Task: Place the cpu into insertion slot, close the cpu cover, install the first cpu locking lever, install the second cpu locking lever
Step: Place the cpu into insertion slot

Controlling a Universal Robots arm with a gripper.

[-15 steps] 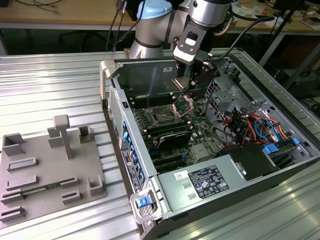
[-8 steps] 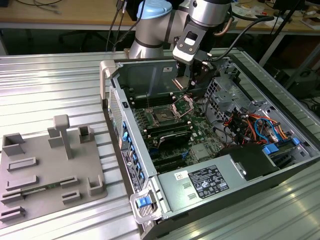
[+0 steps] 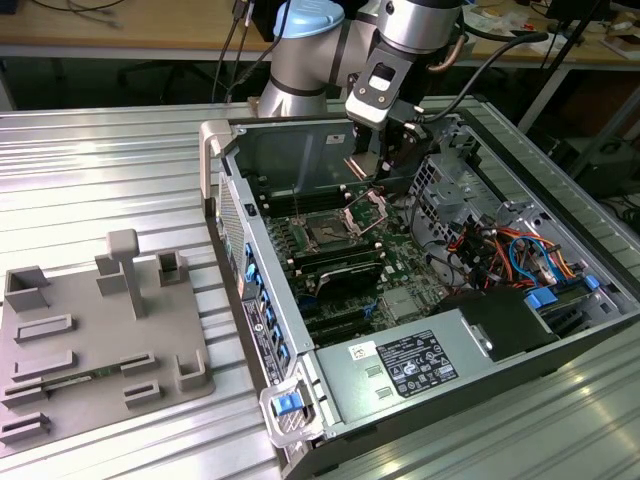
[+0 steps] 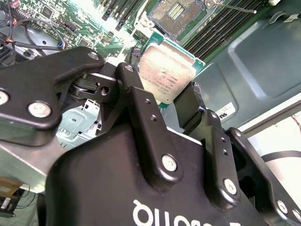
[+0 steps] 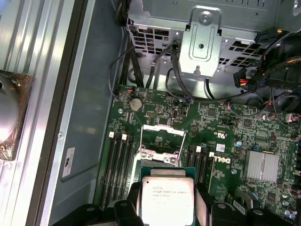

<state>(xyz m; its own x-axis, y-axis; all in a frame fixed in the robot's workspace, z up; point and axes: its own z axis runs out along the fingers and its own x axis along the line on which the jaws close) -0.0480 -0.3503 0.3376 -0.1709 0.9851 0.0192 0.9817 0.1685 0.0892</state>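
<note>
In the second wrist view the black gripper (image 4: 160,82) is clamped on the cpu (image 4: 167,68), a flat silvery square, short of the dark, metal-rimmed insertion slot (image 4: 175,12). In the first wrist view the cpu hangs over the green board (image 5: 225,141). At the upper middle of the exterior view the gripper hovers by the open cpu cover (image 3: 368,208), so placing looks to be in hand and probably calls for squaring the cpu over the insertion slot.

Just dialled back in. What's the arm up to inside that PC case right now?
The arm's claw is shut on the cpu, gripping it by opposite edges and holding it in the air above the motherboard. The insertion slot is bare, with its contacts exposed, so the chip is not yet seated. In the exterior view, the cpu cover stands hinged open next to the slot, not closed.
</note>
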